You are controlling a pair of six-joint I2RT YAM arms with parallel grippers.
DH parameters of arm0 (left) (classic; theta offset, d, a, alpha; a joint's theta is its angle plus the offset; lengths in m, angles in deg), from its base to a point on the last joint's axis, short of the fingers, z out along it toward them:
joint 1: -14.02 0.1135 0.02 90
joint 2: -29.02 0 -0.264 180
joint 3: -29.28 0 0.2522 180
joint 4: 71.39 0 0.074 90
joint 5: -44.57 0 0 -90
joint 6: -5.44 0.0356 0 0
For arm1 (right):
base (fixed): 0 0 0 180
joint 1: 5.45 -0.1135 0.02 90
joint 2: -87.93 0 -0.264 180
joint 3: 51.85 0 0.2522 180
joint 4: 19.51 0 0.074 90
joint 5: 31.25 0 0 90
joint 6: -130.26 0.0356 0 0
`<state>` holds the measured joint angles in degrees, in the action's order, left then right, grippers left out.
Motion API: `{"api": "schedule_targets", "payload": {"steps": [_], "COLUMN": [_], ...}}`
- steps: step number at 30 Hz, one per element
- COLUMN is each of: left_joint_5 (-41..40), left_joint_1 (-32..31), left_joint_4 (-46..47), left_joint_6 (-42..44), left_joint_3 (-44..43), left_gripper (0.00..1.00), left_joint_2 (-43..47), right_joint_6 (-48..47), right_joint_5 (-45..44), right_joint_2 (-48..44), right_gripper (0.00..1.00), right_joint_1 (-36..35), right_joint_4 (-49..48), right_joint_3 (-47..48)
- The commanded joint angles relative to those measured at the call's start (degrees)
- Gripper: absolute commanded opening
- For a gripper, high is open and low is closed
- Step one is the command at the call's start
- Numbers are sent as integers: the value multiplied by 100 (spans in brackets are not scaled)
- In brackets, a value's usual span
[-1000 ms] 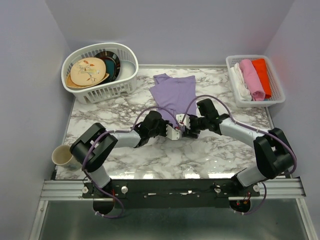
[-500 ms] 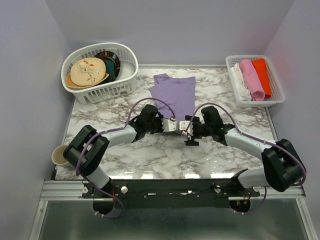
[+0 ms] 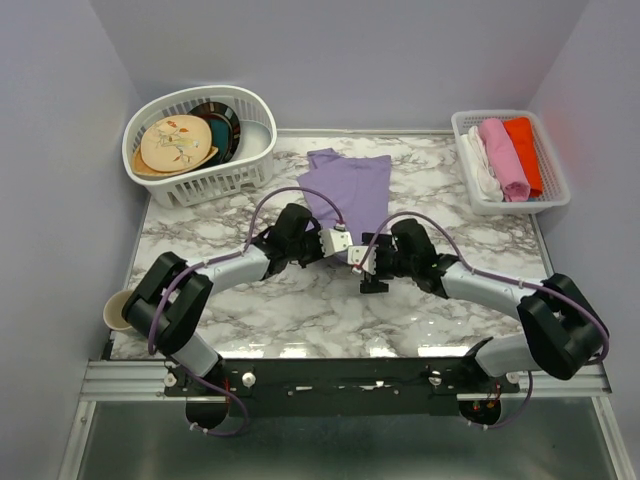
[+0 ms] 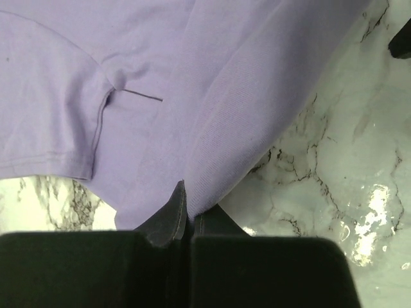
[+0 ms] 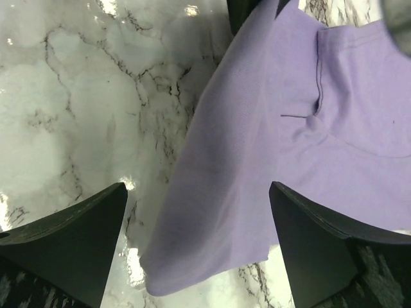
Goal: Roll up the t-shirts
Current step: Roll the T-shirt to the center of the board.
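The lavender-purple t-shirt (image 3: pixel 350 183) lies on the marble table (image 3: pixel 300 310), its near end folded and lifted between the two grippers. My left gripper (image 3: pixel 342 245) is shut on the shirt's near edge; in the left wrist view the cloth (image 4: pixel 192 96) runs into the closed fingertips (image 4: pixel 173 212). My right gripper (image 3: pixel 366 266) hangs just right of it, open wide. In the right wrist view its two fingers (image 5: pixel 70 237) stand on either side of the shirt's folded corner (image 5: pixel 257 179) without touching it.
A white laundry basket (image 3: pixel 170 182) with plates stands at the back left. A small white tray (image 3: pixel 468 190) at the back right holds pink, orange-red and white rolled cloths. A cup (image 3: pixel 121 311) sits at the table's left edge.
My right gripper has opened wider. My left gripper, still shut on the edge, has moved a little left.
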<state>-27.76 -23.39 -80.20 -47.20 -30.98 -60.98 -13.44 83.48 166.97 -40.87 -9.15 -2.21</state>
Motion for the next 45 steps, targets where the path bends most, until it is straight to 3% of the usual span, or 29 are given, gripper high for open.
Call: {"api": "schedule_targets", "payload": {"steps": [1, 6, 12, 18, 21, 22, 25, 31, 38, 45], "left_joint_5": [404, 553, 676, 729, 755, 799, 1071, 1887, 2468, 3074], "left_joint_1": [40, 102, 207, 260, 269, 287, 357, 445, 524, 744], "left_joint_4": [-222, -337, -407, -477, -670, -836, -1371, -3031, -4194, -5126], "left_joint_6": [-308, -449, -625, -652, -573, -546, -485, -291, -54, 306], "left_joint_3": [-210, -281, -351, -254, -228, -237, -315, -711, -878, -1518], "left_gripper": [0, 0, 0, 0, 0, 0, 0, 0, 0, 0], "left_joint_2": [158, 149, 131, 272, 325, 325, 360, 404, 352, -500], "right_joint_6": [254, 192, 324, 377, 525, 579, 755, 412, 158, -386], "right_joint_5": [-890, -1172, -1268, -1603, -1524, -1437, -1052, 258, 1033, 1745], "right_joint_2": [251, 410, 585, 612, 446, 367, 235, -187, -170, 839], "right_gripper": [99, 99, 91, 72, 57, 47, 33, 29, 25, 24], "right_joint_1": [-333, -475, -527, -589, -580, -580, -563, -475, -203, 570], "right_joint_4": [-722, -671, -276, -398, -267, -14, 818, 2428, 3582, 4724], "right_joint_3": [-151, -99, 156, 51, 33, 112, 279, 490, 692, 1447]}}
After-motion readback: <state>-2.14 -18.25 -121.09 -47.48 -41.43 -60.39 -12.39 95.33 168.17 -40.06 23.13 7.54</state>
